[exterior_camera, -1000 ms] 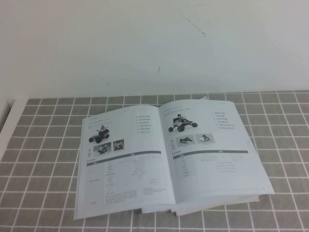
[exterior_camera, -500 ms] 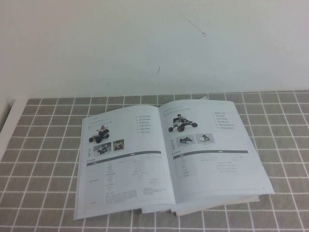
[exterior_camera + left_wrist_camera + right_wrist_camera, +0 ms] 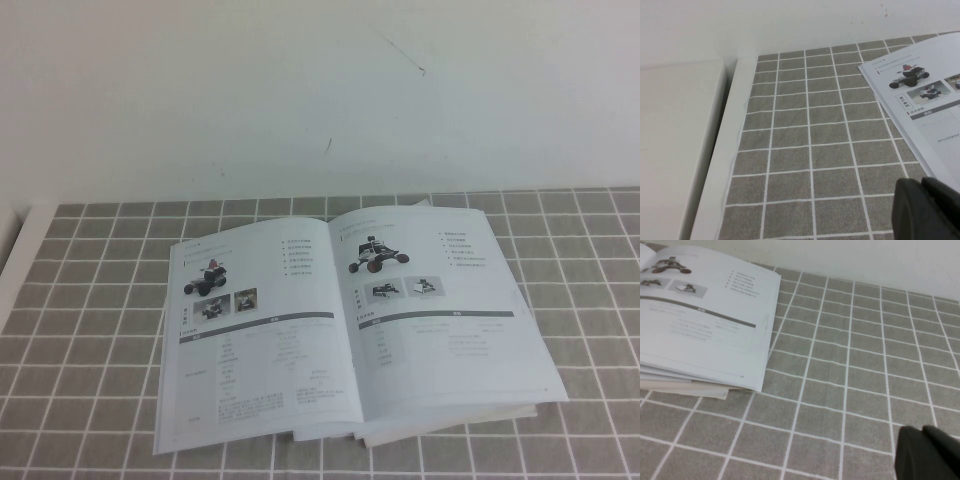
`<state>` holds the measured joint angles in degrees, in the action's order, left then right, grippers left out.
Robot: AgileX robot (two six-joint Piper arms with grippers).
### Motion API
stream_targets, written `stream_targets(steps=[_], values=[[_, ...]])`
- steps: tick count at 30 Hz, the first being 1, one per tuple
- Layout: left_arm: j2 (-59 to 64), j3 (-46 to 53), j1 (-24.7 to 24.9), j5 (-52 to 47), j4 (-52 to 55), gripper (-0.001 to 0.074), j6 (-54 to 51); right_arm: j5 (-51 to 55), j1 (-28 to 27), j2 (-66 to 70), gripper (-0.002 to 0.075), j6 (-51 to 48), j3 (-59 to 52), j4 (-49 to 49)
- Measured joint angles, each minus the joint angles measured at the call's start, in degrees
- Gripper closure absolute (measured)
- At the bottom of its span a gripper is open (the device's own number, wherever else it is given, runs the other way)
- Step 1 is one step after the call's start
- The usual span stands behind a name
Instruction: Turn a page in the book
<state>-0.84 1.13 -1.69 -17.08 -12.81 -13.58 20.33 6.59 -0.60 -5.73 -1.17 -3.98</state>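
The book [image 3: 450,425] lies open and flat on the grey tiled mat, in the middle of the high view. Its right-hand page [image 3: 440,310] shows the black wheeled robot, two small pictures, a dark bar and a table. This page also shows in the right wrist view [image 3: 705,315], lying flat on the stack. The left-hand sheet [image 3: 255,330] has the red-topped robot and shows in the left wrist view [image 3: 920,90]. My left gripper [image 3: 922,187] is shut and empty over the mat beside the book's left edge. My right gripper [image 3: 922,432] is shut and empty over the mat right of the book. Neither gripper shows in the high view.
The grey mat with white grid lines [image 3: 90,330] covers the table. A white wall [image 3: 300,90] stands behind it. A white strip of table [image 3: 715,165] and a white ledge [image 3: 670,140] run along the mat's left side.
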Motion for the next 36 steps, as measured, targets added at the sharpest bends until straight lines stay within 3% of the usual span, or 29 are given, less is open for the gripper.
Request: stream_targets(steps=[9,15,22,28,31,36], values=[[0.00,0.12,0.00,3.67,-0.76,0.0738,0.00,-5.13,0.00,0.00,0.0729,0.00,-0.44,0.00],[0.00,0.12,0.00,14.46,-8.07,0.0738,0.00,-23.17,0.00,0.00,0.0729,0.41,-0.53,0.00],[0.00,0.12,0.00,33.89,-18.91,0.0738,0.00,-41.45,0.00,0.00,0.0729,-0.85,-0.53,0.00],[0.00,0.12,0.00,38.04,-20.06,0.0738,0.20,-49.56,0.00,0.00,0.0729,-3.21,-0.53,0.00],[0.00,0.12,0.00,38.89,-20.06,0.0738,4.46,-56.56,0.00,0.00,0.0729,-3.46,-0.53,0.00],[0.00,0.12,0.00,44.76,-20.06,0.0738,20.79,-69.39,0.00,-0.10,0.0729,-3.91,-0.53,3.55]])
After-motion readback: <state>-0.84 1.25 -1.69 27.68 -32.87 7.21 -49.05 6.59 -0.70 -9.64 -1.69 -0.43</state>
